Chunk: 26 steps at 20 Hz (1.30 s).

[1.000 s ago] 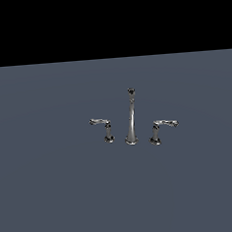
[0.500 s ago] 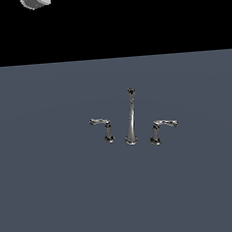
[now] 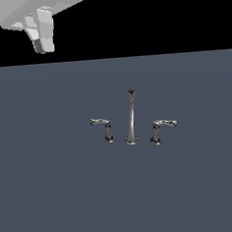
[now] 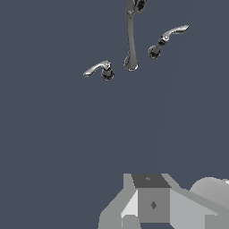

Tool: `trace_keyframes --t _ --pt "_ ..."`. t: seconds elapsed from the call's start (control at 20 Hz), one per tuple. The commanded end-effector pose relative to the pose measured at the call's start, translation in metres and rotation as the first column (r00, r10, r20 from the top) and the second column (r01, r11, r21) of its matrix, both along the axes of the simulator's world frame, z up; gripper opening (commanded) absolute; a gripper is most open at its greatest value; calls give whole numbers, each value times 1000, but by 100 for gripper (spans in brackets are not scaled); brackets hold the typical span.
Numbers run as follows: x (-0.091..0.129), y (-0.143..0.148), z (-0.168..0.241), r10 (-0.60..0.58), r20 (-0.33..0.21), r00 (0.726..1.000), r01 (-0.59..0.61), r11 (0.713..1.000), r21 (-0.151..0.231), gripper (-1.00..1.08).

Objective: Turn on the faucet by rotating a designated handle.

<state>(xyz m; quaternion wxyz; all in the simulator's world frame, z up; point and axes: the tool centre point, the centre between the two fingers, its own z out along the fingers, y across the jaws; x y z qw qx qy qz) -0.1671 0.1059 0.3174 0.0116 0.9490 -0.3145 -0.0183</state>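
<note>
The approach is the step in hand: the pincer (image 3: pixel 42 42) hangs high at the exterior view's upper left, well apart from the faucet (image 3: pixel 131 118) standing mid-table (image 3: pixel 55 192). Whether its fingers are parted cannot be told from either view. The handle (image 3: pixel 103 128), the straight-posted lever on the exterior view's left of the spout, is untouched; the next move likely calls for descending beside its thin arm. Only the wrist view shows both levers from above.
</note>
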Motion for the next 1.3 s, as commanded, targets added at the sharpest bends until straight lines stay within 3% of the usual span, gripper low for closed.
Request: trace_keyframes --t 0.0,0.6,1.25 --pt "10 4 -12 -57 2 998 57 998 1 -100" --pt "57 16 -65 -306 11 952 306 952 4 -100" --pt "106 13 -119 -538 20 843 538 843 6 -100"
